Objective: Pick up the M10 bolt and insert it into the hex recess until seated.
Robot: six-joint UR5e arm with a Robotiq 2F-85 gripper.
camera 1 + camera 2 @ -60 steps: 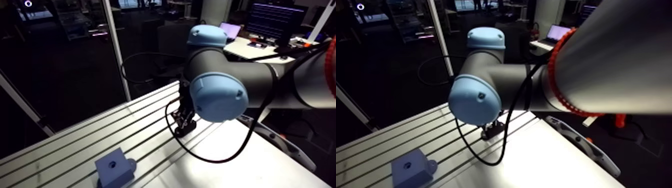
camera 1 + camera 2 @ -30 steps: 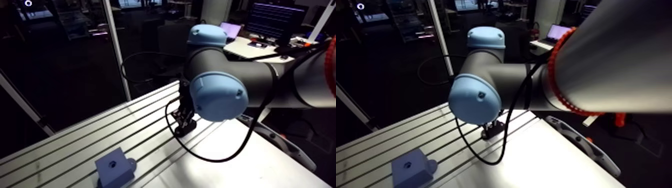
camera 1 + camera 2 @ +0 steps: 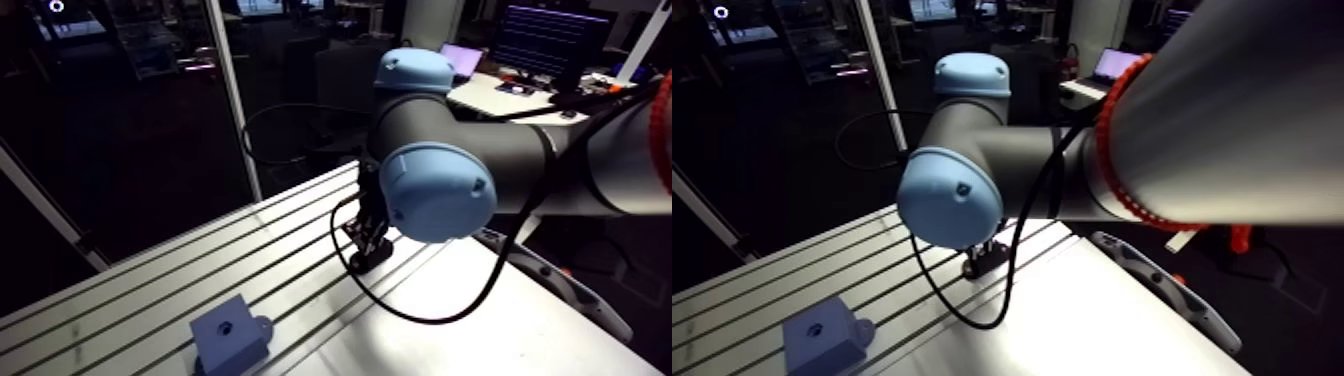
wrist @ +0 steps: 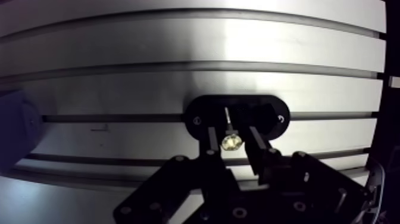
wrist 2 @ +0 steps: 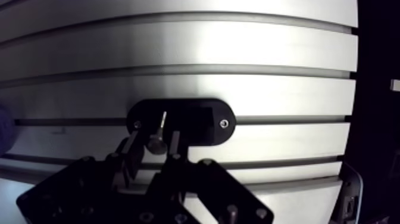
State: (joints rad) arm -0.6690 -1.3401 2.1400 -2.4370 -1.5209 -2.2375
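My jaws stand apart on either side of the M10 bolt point(image 4: 231, 142). A sliver of gap seems to show on each side of its head, so I judge that I am not gripping it yet. The bolt stands head-up with its shank running down into the dark pocket of the black plate point(image 4: 268, 110). That plate lies across one slot of the surface point(image 4: 178, 47), well in from its edges.

My main worry is closing off-centre, because one jaw would reach the head first and tip the bolt over in its pocket. If I catch the hex on its corners and not its flats, the bolt could twist in my grip. A crooked lift could then drag the shank against the plate. A tilted or turned bolt would probably ride on the rim of the recess and not seat.

I count one bolt and one black plate held down by two screws point(image 4: 194, 121). There is also one blue block point(image 3: 230, 340) near the surface's near edge, well apart from me, with one hole point(image 3: 226, 327) in its top. I cannot tell whether that hole is hex-shaped.
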